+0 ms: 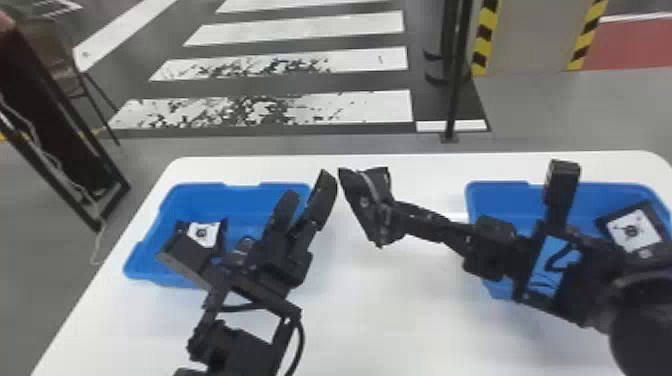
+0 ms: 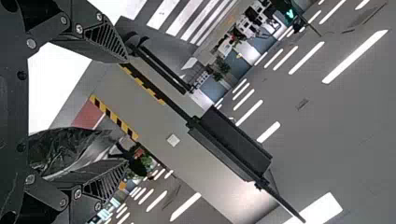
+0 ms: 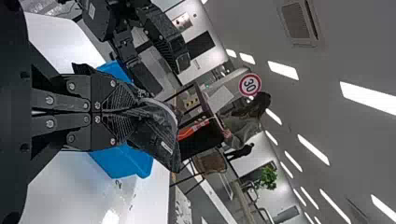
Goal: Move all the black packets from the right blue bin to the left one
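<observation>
In the head view my left gripper (image 1: 307,189) stands open above the right edge of the left blue bin (image 1: 220,187). My right gripper (image 1: 392,217) is shut on a black packet (image 1: 361,197), held over the table between the bins, just right of the left fingertips. Inside the left bin lies a black packet with a white label (image 1: 202,233); a similar packet (image 1: 632,230) is in the right blue bin (image 1: 505,188), partly behind the right arm. The left wrist view has the left gripper (image 2: 126,111) open, dark packet film (image 2: 65,147) beside one finger. The right wrist view shows the right gripper (image 3: 133,112) pinching the packet (image 3: 161,133).
Both bins stand on a white table (image 1: 400,310), the arms covering parts of them. Beyond the table's far edge is a thin black post (image 1: 454,90). A dark frame (image 1: 65,125) and a chair stand on the floor at the left.
</observation>
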Tool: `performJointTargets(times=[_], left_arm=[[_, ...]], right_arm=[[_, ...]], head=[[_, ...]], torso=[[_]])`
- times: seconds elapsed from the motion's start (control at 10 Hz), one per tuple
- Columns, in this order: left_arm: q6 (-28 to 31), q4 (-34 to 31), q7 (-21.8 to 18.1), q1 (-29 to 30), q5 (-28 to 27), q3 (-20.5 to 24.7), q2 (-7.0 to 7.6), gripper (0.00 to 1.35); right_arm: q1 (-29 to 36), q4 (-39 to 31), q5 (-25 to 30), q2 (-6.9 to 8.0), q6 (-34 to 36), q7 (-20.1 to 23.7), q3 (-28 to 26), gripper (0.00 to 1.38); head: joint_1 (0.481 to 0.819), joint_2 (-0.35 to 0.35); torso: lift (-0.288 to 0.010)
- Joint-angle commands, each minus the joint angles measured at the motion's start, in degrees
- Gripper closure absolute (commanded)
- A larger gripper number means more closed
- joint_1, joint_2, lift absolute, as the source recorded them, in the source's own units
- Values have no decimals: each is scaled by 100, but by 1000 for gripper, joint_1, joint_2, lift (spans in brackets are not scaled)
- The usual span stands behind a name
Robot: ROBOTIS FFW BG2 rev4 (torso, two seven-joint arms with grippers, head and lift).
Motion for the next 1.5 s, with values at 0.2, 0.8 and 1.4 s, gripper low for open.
performJointTargets(times=[0.2, 0.8, 1.4], left_arm=[[332, -28, -94, -49, -73, 8, 9, 311], [304, -28, -103, -63, -575, 65, -9, 1207], [459, -282, -305, -91, -644, -4, 18, 1207]], right_arm=[[-168, 74, -231, -21, 0, -6, 325, 1148], [-309, 229, -494, -12, -28, -6, 610, 1148], [-702, 960, -665, 138, -337, -164, 610, 990]], head=[[695, 192], [695, 229], [695, 175]], torso=[[-168], [-168], [-168]])
